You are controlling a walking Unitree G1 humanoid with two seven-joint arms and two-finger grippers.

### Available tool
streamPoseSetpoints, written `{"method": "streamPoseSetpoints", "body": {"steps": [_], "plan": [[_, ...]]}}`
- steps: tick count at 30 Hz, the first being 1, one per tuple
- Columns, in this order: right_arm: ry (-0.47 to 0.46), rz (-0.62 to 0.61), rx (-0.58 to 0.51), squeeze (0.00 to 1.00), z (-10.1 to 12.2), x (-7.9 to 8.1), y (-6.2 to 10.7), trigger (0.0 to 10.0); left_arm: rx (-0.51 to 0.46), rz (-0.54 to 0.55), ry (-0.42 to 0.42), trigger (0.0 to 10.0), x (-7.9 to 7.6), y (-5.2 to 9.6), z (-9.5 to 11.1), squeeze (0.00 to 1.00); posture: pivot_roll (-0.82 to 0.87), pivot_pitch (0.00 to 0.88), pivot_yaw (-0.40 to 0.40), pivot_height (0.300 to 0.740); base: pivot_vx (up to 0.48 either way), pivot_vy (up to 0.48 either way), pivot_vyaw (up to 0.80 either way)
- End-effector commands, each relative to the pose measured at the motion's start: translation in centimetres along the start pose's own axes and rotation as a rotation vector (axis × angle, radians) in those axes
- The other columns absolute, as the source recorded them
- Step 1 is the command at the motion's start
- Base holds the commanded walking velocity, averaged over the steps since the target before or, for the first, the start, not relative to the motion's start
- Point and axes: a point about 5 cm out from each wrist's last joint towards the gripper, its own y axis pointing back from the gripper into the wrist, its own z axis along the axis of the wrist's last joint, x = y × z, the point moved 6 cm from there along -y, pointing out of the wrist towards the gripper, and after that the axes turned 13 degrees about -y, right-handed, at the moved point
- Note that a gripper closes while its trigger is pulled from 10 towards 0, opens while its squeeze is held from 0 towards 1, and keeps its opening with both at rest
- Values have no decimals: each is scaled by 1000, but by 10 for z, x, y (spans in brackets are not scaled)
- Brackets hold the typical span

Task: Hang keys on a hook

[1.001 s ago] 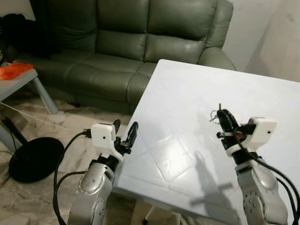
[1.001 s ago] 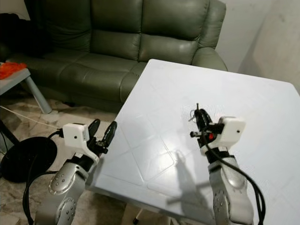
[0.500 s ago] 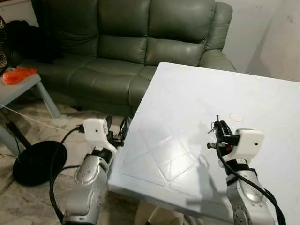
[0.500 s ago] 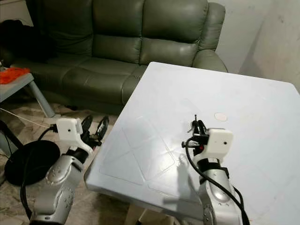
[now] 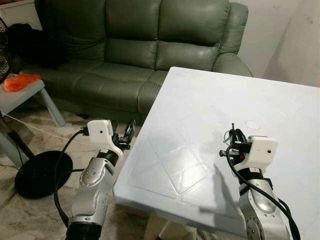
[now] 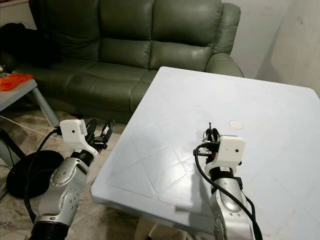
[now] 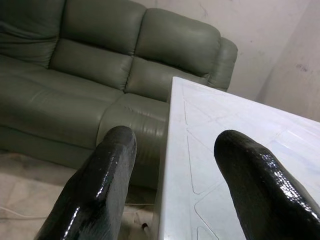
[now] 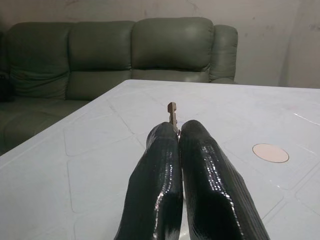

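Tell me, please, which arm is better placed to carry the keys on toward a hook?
The right. Its gripper is already shut on the keys, held above the white table. The left gripper is open and empty, off the table's edge near the sofa.

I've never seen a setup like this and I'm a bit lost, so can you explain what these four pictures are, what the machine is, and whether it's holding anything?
This is a humanoid robot with two silver arms, each ending in a gripper of two long black fingers. The two wide pictures come from the stereo camera on its head, looking down at a white table with a green sofa behind it. The other two come from cameras on its wrists, looking along the fingers.

The right gripper, over the table, is shut on a key; its tip sticks out past the fingertips in the right wrist view. The left gripper is open and holds nothing, beside the table's edge. A small round disc lies on the table. I see no hook here.
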Motion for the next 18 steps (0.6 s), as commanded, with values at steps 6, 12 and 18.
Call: {"method": "streamPoseSetpoints", "body": {"steps": [6,12,18], "plan": [[4,-8,12,0,-3,1,1,10000,-9,8,9,10000,2,-3,3,0,-6,40,1,740,0,-107,0],[-1,-15,22,0,-5,1,1,10000,-5,8,11,10000,2,-4,2,0,-7,40,2,740,0,0,0],[2,-15,24,0,-5,1,1,10000,0,11,16,10000,2,-4,1,0,-7,39,1,740,0,0,-373]]}}
